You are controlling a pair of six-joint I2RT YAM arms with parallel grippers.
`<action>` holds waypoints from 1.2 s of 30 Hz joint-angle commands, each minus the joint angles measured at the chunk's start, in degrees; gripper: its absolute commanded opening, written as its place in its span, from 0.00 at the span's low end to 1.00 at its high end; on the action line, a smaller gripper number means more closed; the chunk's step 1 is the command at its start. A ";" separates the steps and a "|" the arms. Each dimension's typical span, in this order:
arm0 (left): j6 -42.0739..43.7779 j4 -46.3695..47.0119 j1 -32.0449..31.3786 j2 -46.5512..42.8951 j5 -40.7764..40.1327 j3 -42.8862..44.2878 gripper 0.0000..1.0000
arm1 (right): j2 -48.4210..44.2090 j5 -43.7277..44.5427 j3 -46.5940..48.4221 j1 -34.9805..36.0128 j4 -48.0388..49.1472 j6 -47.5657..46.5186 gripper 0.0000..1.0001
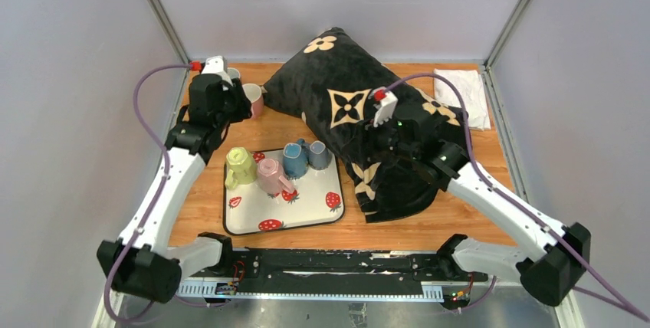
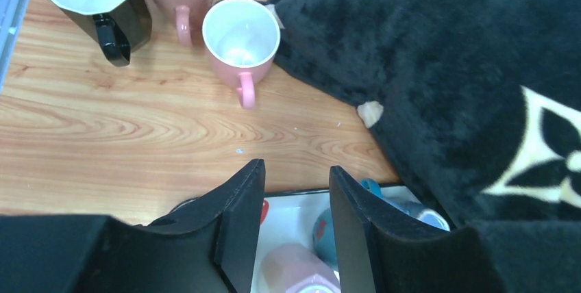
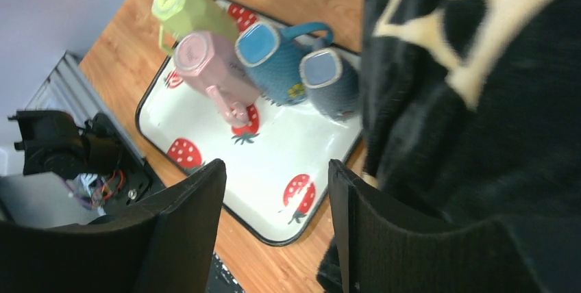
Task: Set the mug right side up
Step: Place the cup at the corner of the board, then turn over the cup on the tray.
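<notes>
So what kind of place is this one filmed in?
Probably a lab robot cell, not a home: plain grey wall panels box in a wooden table, and the strawberry tray of mugs looks staged.

Near left on the counter (image 1: 352, 232): tray (image 1: 306, 213) bearing four mugs (image 1: 294, 159). Right of it and behind: pillow (image 1: 337, 83). Far left: three mugs (image 2: 241, 40) beside pillow. Far right corner: folded cloth (image 1: 462, 94).
</notes>
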 commanded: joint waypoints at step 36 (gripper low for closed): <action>3.48 0.27 0.17 -34.37 -4.88 -19.96 0.56 | 47.88 6.18 29.67 24.21 -3.43 -15.99 0.62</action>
